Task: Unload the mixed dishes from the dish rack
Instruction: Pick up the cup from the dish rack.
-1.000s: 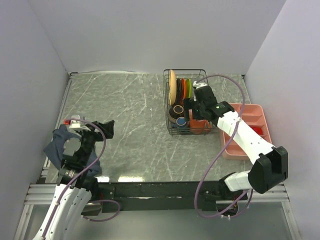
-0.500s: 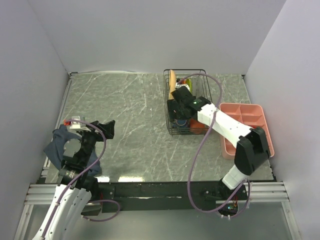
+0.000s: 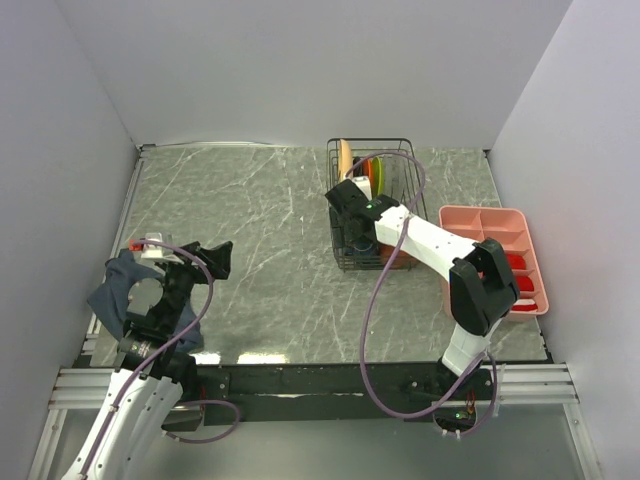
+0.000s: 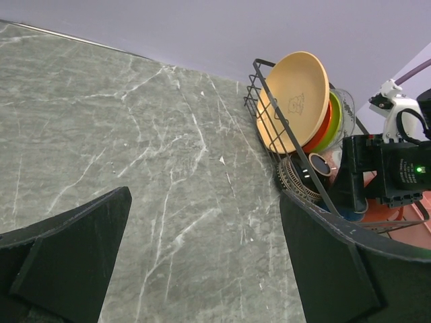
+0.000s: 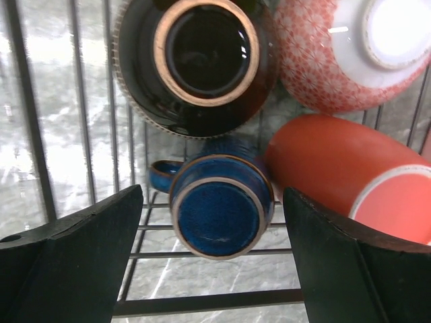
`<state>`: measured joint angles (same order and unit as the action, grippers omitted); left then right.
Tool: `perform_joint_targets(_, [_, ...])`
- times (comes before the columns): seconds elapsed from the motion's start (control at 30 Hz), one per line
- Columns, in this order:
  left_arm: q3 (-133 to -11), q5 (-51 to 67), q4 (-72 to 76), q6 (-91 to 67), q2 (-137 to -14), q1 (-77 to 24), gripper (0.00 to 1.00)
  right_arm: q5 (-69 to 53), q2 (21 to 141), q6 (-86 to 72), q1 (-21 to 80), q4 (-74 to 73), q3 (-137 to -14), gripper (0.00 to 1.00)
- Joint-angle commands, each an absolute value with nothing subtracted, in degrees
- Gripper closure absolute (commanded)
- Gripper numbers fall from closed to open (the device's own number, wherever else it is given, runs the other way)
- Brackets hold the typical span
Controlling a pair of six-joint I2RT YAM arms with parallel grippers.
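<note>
The black wire dish rack (image 3: 372,142) stands at the back right of the table. It holds upright tan (image 4: 296,97), orange-red (image 4: 322,132) and green (image 4: 335,113) plates. My right gripper (image 3: 357,226) reaches down into the rack's front left part. It is open (image 5: 214,202), with its fingers on either side of the small dark-blue cup (image 5: 219,215), which is upside down. I cannot tell if they touch it. Beside the cup are a dark bowl (image 5: 199,60), a red-patterned bowl (image 5: 337,60) and the orange mug (image 5: 337,171) on its side. My left gripper (image 3: 180,265) is open and empty, far to the left.
The pink divided tray (image 3: 480,222) with red items (image 3: 515,265) lies right of the rack. A blue-grey cloth (image 3: 108,290) lies by the left arm at the table's left edge. The rack wires (image 5: 202,299) close in around the right gripper's fingers.
My right arm has swung from the rack's right side to its front left and now hangs over the blue cup. The left arm has not moved.
</note>
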<state>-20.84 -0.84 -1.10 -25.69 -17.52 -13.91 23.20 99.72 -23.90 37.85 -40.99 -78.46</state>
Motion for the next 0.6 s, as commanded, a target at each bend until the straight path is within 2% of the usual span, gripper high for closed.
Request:
perform_joint_targets(0.0, [-20.48,0.18,1.67,-25.4,-17.05,-14.76,0.01,26.72,100.37,-25.49,38.06,-40.43,-77.52,0.09])
perform_joint_targets(0.4, [-20.57,0.17,1.41,-25.4,-17.14,-15.56,0.01,27.07,103.36,-26.45,38.06,-39.37,-76.55,0.13])
perform_joint_targets(0.57, [-20.57,0.18,1.41,-25.4,-17.05,-15.82,0.01,26.98,103.1,-26.63,37.97,-38.94,-76.38,0.21])
